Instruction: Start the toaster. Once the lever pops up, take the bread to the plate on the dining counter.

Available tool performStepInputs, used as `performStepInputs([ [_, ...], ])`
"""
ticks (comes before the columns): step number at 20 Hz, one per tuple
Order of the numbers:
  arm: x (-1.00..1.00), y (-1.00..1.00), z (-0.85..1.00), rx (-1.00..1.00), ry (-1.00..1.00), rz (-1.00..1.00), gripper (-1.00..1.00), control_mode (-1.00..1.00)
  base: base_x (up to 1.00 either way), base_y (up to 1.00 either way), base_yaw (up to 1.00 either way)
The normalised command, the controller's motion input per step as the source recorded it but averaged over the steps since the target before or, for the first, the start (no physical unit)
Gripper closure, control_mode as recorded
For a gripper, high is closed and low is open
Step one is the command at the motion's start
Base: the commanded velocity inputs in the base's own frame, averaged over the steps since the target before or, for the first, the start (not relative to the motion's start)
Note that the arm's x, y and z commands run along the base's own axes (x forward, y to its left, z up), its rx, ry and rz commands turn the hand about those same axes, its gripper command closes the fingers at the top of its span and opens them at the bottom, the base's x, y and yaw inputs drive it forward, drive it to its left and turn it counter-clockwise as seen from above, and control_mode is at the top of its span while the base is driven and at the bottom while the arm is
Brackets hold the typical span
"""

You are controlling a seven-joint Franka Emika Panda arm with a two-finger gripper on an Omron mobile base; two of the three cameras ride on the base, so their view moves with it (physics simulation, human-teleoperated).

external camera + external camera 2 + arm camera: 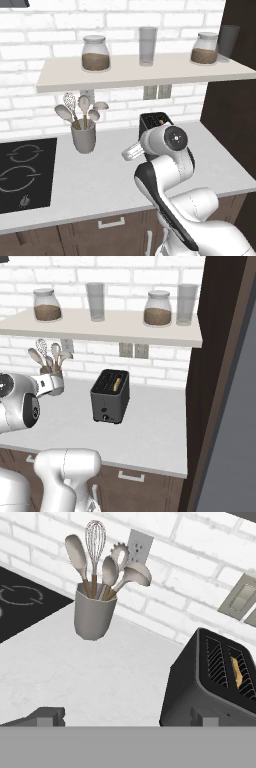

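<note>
Right base view, worktop [155, 436]: a broad pale slab under the brick wall carried the toaster, which stood well clear of its front edge.
Toaster [110, 396]: dark, boxy and rigid, it looked heavy enough to stay put under a downward push; its narrow front face was turned toward the arm.
Shelf [100, 326]: it hung above the toaster with two jars and two glasses on it, high enough that it probably left room for a lift straight up out of the slots.
Cooktop [25, 172]: black glass set into the worktop far to the left of the toaster, out of the likely path.
Utensil pot [92, 614]: grey, full of spoons and a whisk, it stood left of the toaster and apart from it; a wide swing from that side might have clipped the handles.
Gripper [125, 719]: jaws spread wide and holding nothing, hovering high up to the left of the toaster.
Bread [238, 672]: a tan slice sat deep in one slot of the toaster, its edge showing; light, soft and crumbly by the look of it, best pinched gently across its flat faces at the top edge.
Lever [105, 417]: a small dark tab low on the toaster's front face, likely stiff and slippery, better pressed from above than pinched.
</note>
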Motion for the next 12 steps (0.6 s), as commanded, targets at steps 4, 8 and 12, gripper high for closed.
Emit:
performStepInputs([
  [4, 0.00, 0.00, 0.00, 0.00, 0.00, 0.00, -1.00, -1.00, 0.00, 0.00, 0.00],
  [8, 0.00, 0.00, 0.00, 0.00, 0.00, 0.00, -1.00, -1.00, 0.00, 0.00, 0.00],
  [12, 0.00, 0.00, 0.00, 0.00, 0.00, 0.00, -1.00, -1.00, 0.00, 0.00, 0.00],
])
